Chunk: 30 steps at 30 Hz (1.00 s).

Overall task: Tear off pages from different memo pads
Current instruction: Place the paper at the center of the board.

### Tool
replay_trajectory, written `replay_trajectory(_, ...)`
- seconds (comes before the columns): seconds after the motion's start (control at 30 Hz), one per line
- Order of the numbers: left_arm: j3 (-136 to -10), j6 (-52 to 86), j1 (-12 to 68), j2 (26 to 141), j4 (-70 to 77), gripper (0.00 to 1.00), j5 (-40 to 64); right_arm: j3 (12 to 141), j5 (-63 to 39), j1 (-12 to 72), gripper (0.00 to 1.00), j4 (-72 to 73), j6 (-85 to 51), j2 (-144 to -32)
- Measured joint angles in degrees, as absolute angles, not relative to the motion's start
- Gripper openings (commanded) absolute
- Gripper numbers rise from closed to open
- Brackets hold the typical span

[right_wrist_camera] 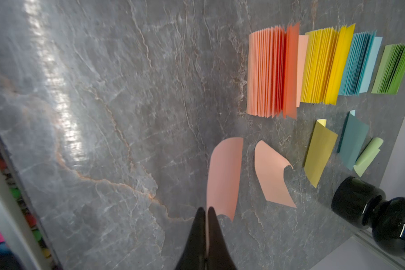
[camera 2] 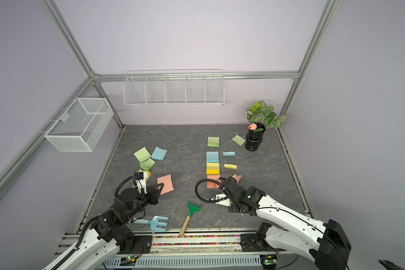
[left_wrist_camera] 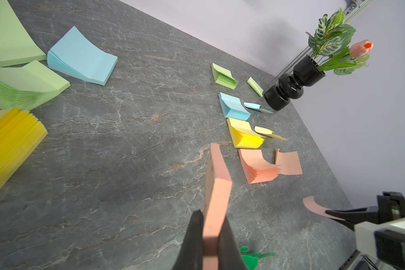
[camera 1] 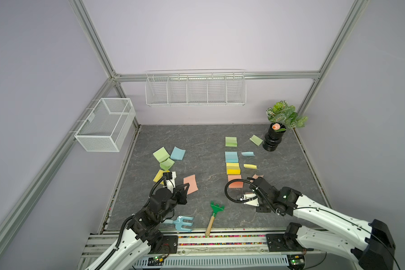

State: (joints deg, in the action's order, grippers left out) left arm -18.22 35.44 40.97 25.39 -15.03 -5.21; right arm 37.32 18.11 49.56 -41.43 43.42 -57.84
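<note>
The black vase [camera 1: 272, 140] in the desk's [camera 1: 204, 145] far right corner holds a leafy plant [camera 1: 284, 114] and a pink tulip [camera 1: 276, 126]. The left gripper [left_wrist_camera: 211, 215] clamps a salmon memo pad [left_wrist_camera: 216, 177] (seen edge-on from its wrist); the right gripper [right_wrist_camera: 206, 209] pinches a salmon page [right_wrist_camera: 223, 173].

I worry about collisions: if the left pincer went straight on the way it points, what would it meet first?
Its held salmon pad leads; the left pincer would probably meet bare tabletop first, before the row's salmon pad, though depth is unclear.
</note>
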Motion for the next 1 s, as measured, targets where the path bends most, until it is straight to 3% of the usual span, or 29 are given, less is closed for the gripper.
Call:
replay_trajectory(0.17,-18.2,36.6,41.0,25.4,-14.9,0.0,-3.2,36.6,21.8,47.8,0.08,-39.0,46.8,-59.0)
replay_trajectory(0.33,-18.2,37.7,41.0,24.4,-15.0,0.01,-1.6,35.8,22.3,47.7,0.17,-38.7,49.2,-62.8)
replay_trajectory(0.47,-18.2,38.4,41.0,22.6,-14.9,0.01,-0.9,35.2,22.0,47.7,0.38,-39.1,49.8,-67.0)
replay_trajectory(0.6,-18.0,39.8,41.0,21.8,-13.8,0.01,1.3,35.7,20.1,47.9,0.41,-40.7,48.4,-69.2)
replay_trajectory(0.7,-17.1,41.8,41.0,22.5,-10.3,0.01,4.6,36.4,17.8,48.1,0.52,-40.4,47.1,-62.0)
replay_trajectory(0.77,-16.6,43.5,41.0,24.6,-7.3,0.01,7.7,36.7,16.6,48.2,0.68,-38.3,45.4,-53.1)
replay_trajectory(0.83,-16.5,45.6,41.0,28.0,-4.3,0.01,11.1,37.0,16.2,48.2,0.92,-34.8,42.9,-43.4)
replay_trajectory(1.0,-17.2,50.0,45.8,37.6,2.0,0.0,13.3,35.8,21.1,48.2,0.89,-23.0,34.4,-23.7)
